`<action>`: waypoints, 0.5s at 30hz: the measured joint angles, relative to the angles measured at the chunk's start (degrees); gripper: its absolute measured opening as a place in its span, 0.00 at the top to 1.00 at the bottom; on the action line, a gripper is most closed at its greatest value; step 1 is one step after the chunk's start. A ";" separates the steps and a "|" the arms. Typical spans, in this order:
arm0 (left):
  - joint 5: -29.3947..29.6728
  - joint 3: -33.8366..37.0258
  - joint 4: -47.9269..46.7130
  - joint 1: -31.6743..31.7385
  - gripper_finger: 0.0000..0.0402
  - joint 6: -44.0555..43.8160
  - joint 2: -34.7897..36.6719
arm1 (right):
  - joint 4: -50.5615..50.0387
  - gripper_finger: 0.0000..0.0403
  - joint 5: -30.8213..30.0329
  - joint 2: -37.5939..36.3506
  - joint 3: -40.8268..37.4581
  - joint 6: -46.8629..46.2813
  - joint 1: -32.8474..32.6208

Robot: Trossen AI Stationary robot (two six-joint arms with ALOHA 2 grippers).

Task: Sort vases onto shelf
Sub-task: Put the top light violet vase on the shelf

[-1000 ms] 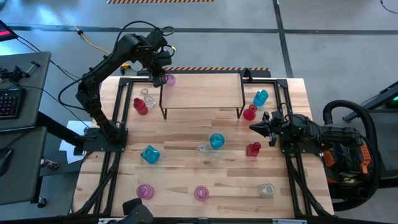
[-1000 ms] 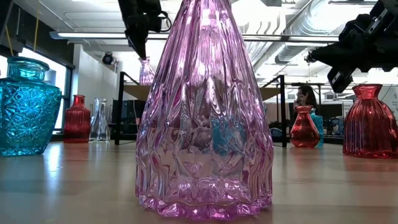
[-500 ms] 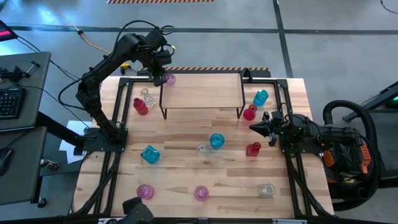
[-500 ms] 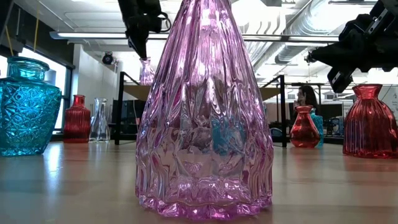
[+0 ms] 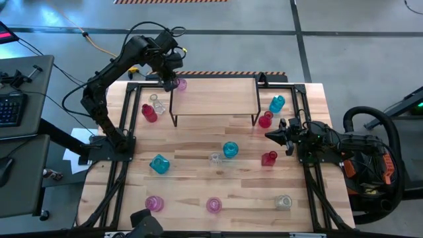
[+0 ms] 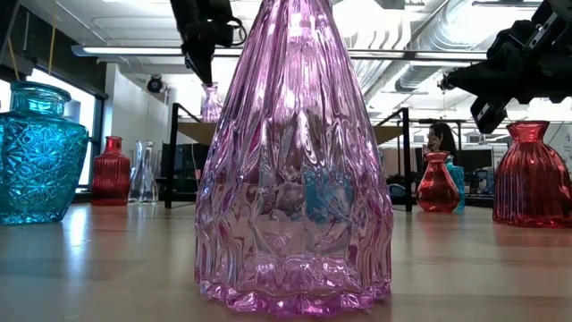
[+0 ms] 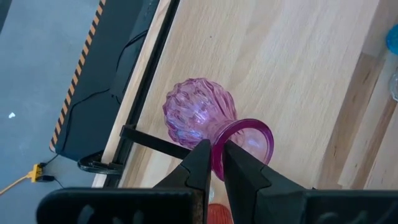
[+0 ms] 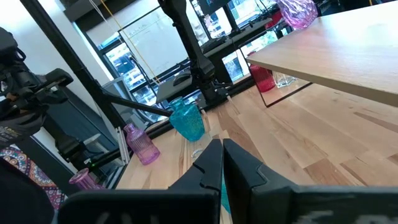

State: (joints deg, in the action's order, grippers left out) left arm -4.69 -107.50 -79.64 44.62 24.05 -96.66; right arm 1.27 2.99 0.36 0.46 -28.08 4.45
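Nearest the front of the tabletop (image 5: 198, 158), loose vases wait, and the right claw (image 5: 269, 135), pressed together, idles at mid-table. At the shelf's (image 5: 215, 96) far left corner the left claw (image 7: 214, 163) pinches the pink vase's (image 7: 200, 116) rim. I judge it mid-placement; next it should spread and lift clear.

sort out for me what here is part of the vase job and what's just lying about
Part of the job:
- pink vase, rim pinched in the left tool, at the shelf's corner
- shelf
- vases on the table, e.g. teal vase, red vase

Lying about:
- keyboard on the side desk
- right tool, waiting
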 joint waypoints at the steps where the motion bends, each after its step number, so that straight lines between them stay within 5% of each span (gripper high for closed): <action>1: 0.00 0.00 0.00 0.00 0.94 0.00 0.00 | 0.00 1.00 0.00 0.00 0.01 0.00 -0.01; 15: 0.53 0.00 0.85 0.00 0.85 1.07 0.00 | -0.01 1.00 -0.01 0.00 -0.01 0.00 -0.02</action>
State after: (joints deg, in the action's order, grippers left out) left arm -4.15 -107.50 -78.79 44.62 25.12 -96.66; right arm 1.26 2.98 0.36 0.45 -28.08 4.43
